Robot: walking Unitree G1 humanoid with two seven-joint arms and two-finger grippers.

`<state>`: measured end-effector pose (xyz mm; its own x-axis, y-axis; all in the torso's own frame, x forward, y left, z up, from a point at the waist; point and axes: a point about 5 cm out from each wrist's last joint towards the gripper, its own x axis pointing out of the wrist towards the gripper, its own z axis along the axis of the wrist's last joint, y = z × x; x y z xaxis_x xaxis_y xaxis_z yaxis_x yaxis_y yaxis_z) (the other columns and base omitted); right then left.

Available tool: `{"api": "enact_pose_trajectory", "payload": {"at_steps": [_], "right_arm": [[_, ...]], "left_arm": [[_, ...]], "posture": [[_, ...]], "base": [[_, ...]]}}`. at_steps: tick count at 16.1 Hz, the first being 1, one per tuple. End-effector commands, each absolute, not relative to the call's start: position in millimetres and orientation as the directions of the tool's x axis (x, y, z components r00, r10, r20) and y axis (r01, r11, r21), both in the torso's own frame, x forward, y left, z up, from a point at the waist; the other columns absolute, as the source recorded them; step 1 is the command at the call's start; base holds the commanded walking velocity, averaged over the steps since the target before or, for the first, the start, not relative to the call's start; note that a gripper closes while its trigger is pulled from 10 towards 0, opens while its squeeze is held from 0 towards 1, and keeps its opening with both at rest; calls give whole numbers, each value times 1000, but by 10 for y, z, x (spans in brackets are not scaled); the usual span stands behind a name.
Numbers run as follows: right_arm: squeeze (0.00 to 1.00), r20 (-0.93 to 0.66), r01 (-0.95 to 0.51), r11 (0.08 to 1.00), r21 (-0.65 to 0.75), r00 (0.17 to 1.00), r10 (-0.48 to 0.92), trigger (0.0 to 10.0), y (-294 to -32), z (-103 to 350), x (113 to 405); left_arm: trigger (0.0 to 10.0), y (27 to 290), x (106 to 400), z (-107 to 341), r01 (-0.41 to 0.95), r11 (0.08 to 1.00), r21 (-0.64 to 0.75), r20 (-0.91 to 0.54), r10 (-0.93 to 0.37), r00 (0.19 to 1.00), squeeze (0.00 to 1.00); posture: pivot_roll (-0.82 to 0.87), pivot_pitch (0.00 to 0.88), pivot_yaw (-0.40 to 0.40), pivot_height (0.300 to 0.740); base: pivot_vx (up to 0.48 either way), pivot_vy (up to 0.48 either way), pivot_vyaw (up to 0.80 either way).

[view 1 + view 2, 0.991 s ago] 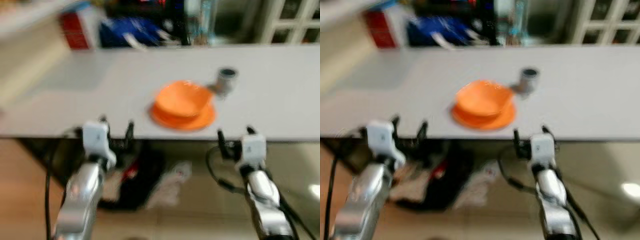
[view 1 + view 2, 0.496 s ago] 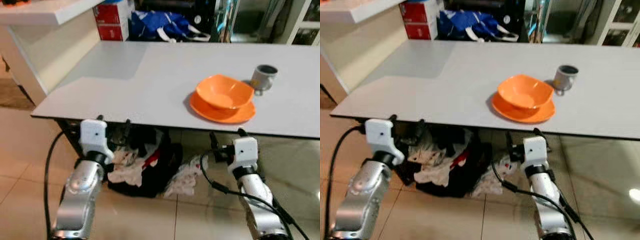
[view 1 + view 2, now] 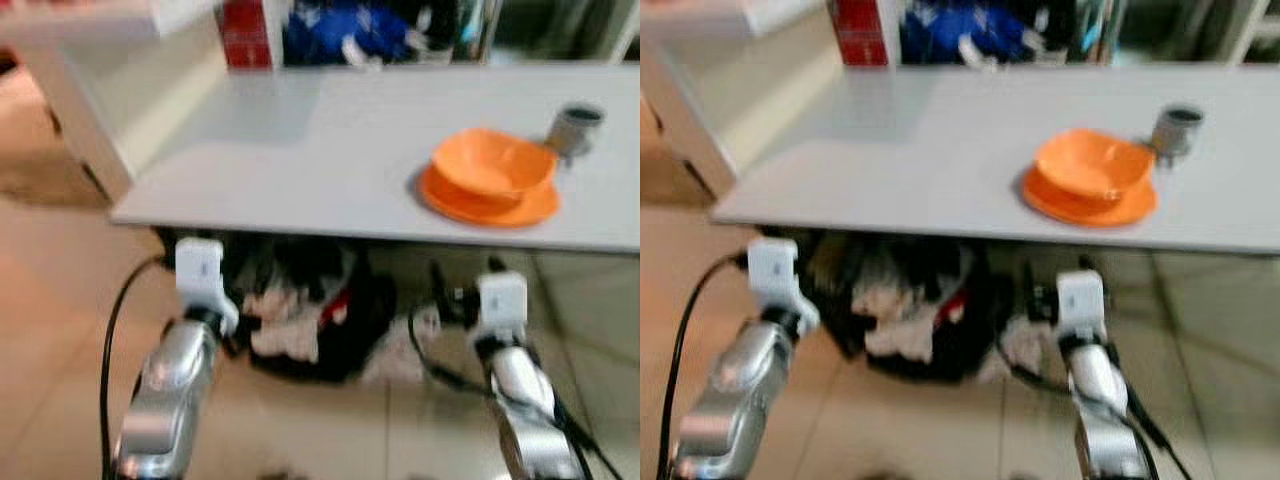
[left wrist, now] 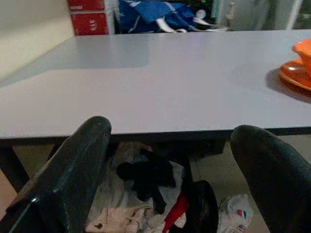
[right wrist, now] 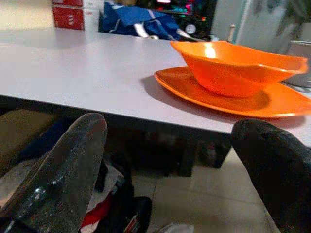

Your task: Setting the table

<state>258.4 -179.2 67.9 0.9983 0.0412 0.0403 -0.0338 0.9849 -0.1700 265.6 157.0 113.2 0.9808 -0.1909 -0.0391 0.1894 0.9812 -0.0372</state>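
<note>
A humanoid robot stands at the near edge of a white table [image 3: 300, 150], both arms held low in front of it, in a blurred head-camera frame. An orange bowl [image 3: 492, 162] sits in an orange plate [image 3: 490, 203] at the right of the frame, with a grey cup [image 3: 575, 128] just behind them at the upper right. A red box [image 3: 246, 33] and a blue bag [image 3: 350, 25] lie along the table's far edge at the top. Beneath the table, a heap of clothes [image 3: 310, 310] is piled on the tiled floor [image 3: 60, 300].

The left gripper [image 4: 170, 160] and the right gripper [image 5: 170, 165] both hang at about tabletop height, fingers spread wide and holding nothing.

Judged from here, the chief risk is the table edge: both grippers sit about level with the top, so moving either arm straight forward while this low could knock the rim and jolt the dishes. A reach for the bowl could also slide the plate into the cup. The blur suggests the view is unsteady, which makes aiming harder.
</note>
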Motion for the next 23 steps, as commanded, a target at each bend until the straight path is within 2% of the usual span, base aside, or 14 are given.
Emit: {"api": "enact_pose_trajectory", "payload": {"at_steps": [1,11,13,23], "right_arm": [[0,49,-45,987,-153,997,53,10000,-1727,702,2594],[0,54,-82,984,-161,994,92,10000,-1689,748,2636],[0,48,-78,985,-157,995,86,10000,-1689,741,2627],[0,42,-98,984,-150,994,105,10000,-1616,731,2681]], "left_arm": [[10000,1648,2671,1151,178,984,-20,-41,-179,983,0],[10000,1630,2690,1149,165,984,-60,-47,-168,985,0],[10000,1599,2684,1152,189,981,-46,-48,-191,980,0],[10000,1575,2643,1169,216,976,-5,-38,-216,976,0]], "posture": [[-129,0,99,740],[-120,0,79,740],[-120,0,81,740],[-93,0,71,740]], "base": [[0,480,0],[0,480,44],[0,480,800],[0,480,0]]}}
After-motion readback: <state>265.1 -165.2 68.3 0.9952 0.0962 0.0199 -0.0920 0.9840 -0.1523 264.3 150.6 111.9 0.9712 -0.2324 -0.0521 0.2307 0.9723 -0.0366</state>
